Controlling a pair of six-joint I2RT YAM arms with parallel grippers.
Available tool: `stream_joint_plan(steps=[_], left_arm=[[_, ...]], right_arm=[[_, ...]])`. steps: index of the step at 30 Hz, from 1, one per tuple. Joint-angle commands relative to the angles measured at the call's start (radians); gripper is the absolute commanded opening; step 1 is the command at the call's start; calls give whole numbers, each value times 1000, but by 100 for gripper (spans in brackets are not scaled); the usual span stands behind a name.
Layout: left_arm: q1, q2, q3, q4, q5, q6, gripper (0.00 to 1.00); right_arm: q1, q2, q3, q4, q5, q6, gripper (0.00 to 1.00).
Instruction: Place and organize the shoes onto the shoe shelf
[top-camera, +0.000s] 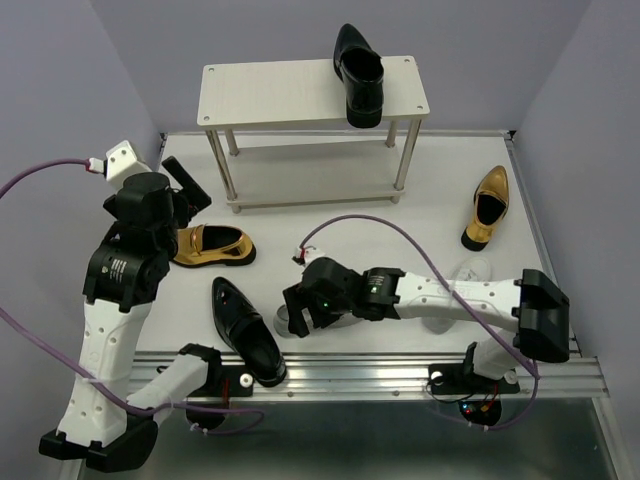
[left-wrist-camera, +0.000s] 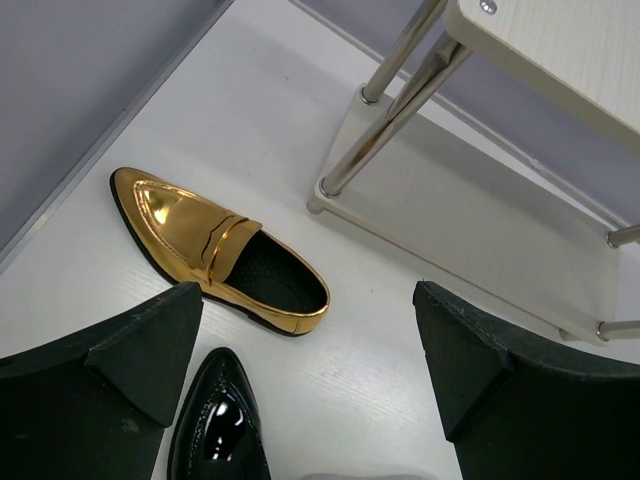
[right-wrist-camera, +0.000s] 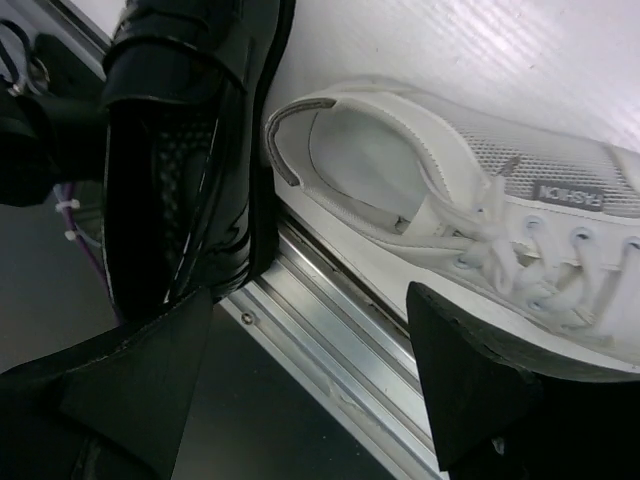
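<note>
The shoe shelf stands at the back with one black dress shoe on its top board. A second black shoe lies near the front rail. One gold loafer lies at the left, another at the right. My right gripper hangs open over the heel end of a white sneaker, one finger beside its sole and the black shoe to the other side. My left gripper is open above the bare table, short of the gold loafer.
The metal front rail runs straight under my right gripper. The shelf's silver legs and lower board stand close beyond my left gripper. A pale shape like another white sneaker shows behind the right forearm. Grey walls close in both sides.
</note>
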Motion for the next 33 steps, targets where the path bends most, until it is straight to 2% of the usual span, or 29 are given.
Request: stream_joint_plan(steps=[1,9,17,22,23,26,29,33], left_arm=[[4,-26,-44,14,19,32,98],[4,-50,-65,42,68,74,98],[4,-52,-90,56,73,77,98],[4,-53,-93,67,82,71,98],[4,-53,-96,68,85,69,98],[4,-53,-97,70,84,69,98],[4,-55,-96,65,76,71,98],[4,-58,-91,60,71,74,98]], right_arm=[[30,63,77,79,-2,-24,83],[89,224,179,61,-58,-73,82],[132,365,275,13,-95,-124,69],[153,410,327,-7,-118,-167,49],[153,414,331,-10,-118,-171,31],[153,403,341,-11,-77,-170,1],[153,380,351,-27,35,-161,1],[90,374,330,-106,102,-118,1]])
